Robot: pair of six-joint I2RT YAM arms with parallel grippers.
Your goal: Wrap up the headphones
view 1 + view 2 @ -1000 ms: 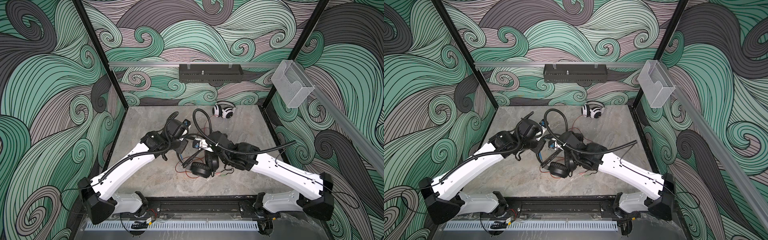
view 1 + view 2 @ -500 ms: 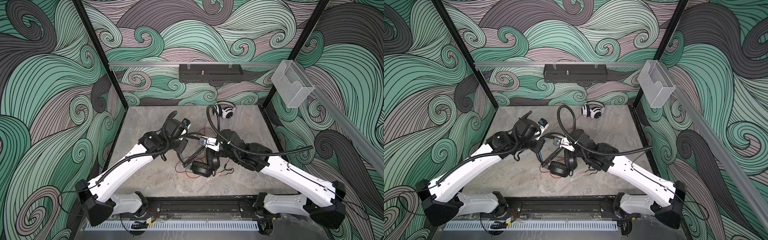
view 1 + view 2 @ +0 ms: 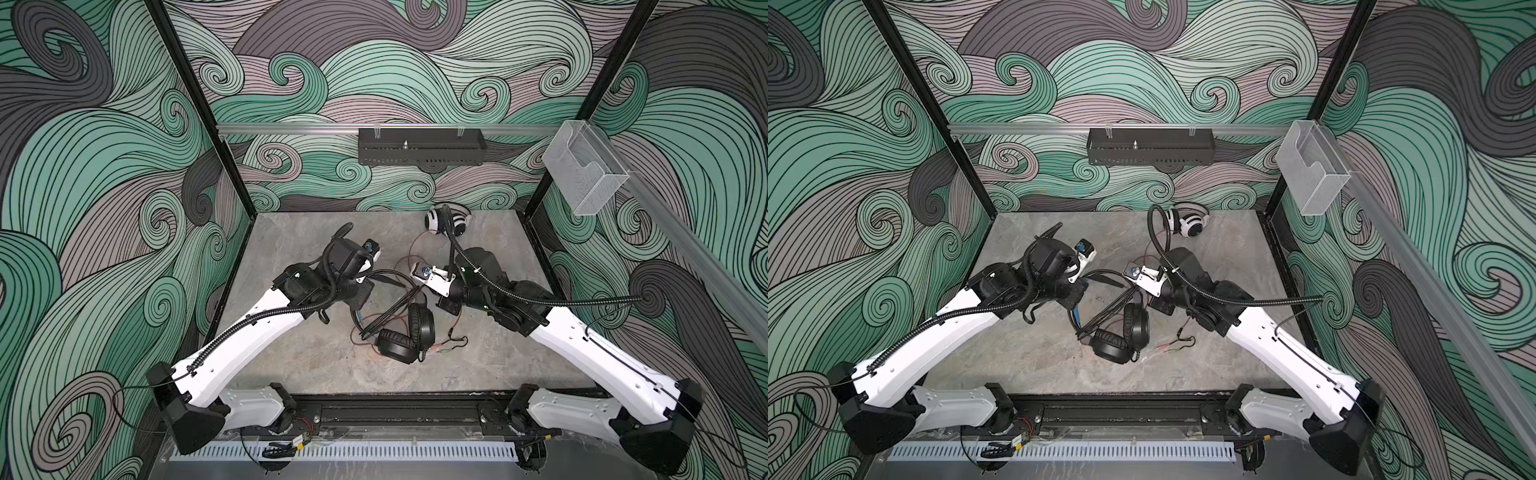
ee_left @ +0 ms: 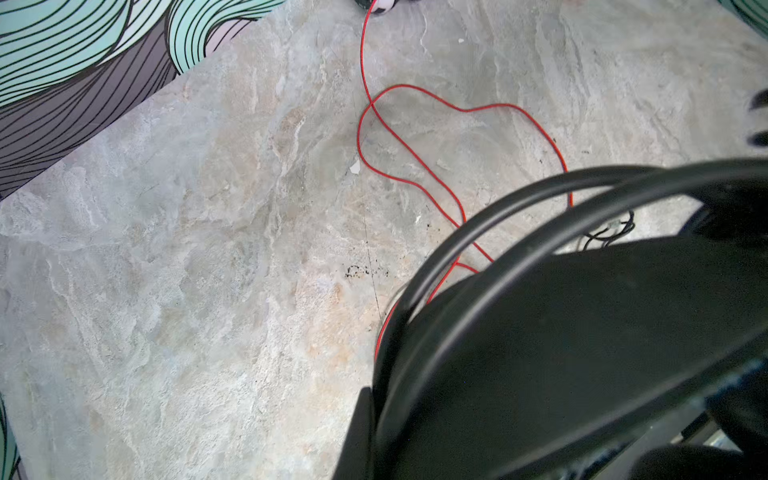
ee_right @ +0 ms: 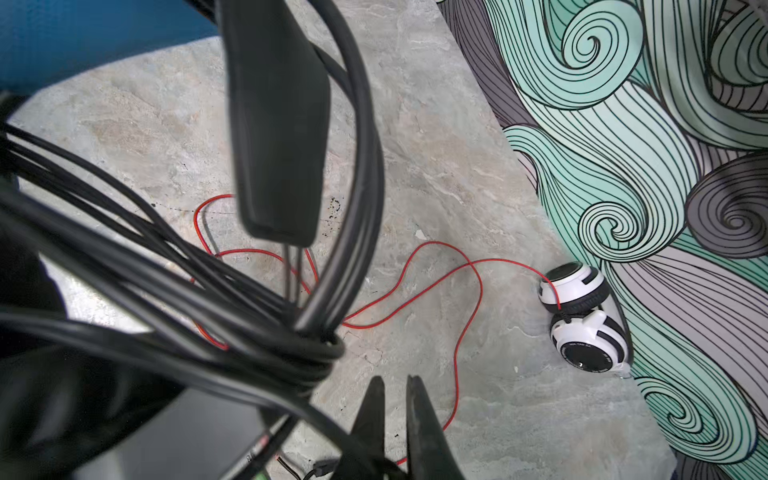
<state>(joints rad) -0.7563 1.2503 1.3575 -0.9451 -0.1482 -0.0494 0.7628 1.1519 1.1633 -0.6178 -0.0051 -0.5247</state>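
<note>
Grey marbled tabletop (image 3: 291,365) carries black headphones (image 3: 397,351), white headphones (image 3: 1192,226) and loose red cord (image 5: 456,365).

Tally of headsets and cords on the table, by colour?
black headset: 1
white-and-black headset: 1
black cord: 1
red cord: 1
Total: 4

The worktop (image 3: 291,249) is gray and looks like stone, and the walls (image 3: 395,62) around it are covered in green and gray swirls. A black box with small holes (image 3: 422,146) hangs on a silver rail (image 3: 291,128) at the back. A silver-grey mesh holder (image 3: 584,166) sits up on the right, and a white strip with slots (image 3: 374,451) runs along the front.
</note>
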